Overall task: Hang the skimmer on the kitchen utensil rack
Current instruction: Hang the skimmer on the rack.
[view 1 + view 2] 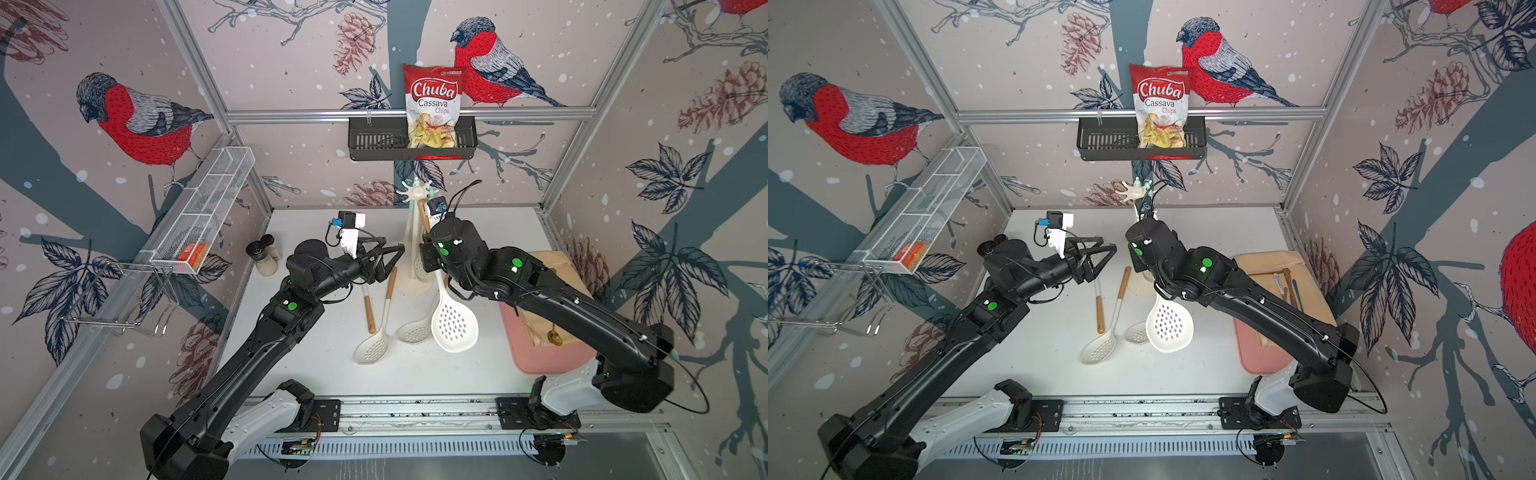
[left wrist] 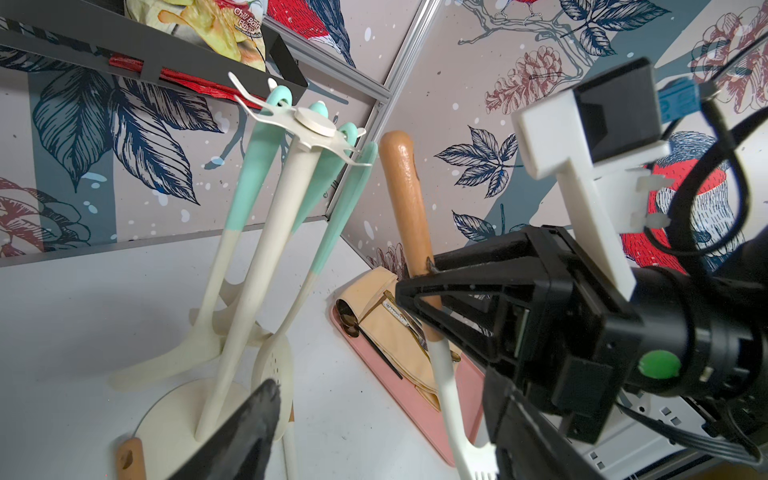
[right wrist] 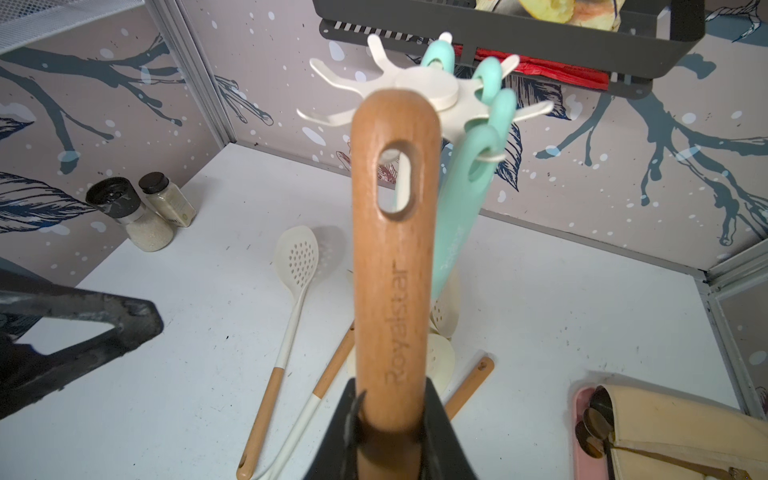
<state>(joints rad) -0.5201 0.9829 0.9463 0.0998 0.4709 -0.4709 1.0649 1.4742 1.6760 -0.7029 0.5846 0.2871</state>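
My right gripper is shut on the wooden handle of a skimmer and holds it upright. The skimmer's white perforated head hangs below. The handle's end with its hole stands just beside the star top of the cream kitchen utensil rack, apart from the hook arms in the left wrist view. Mint-handled utensils hang on the rack's far side. My left gripper stands open left of the rack's pole, with nothing between its fingers.
Two more skimmers and a wooden-handled tool lie in front of the rack's base. Two shakers stand at the left. A pink tray with a beige roll lies right. The black basket hangs above.
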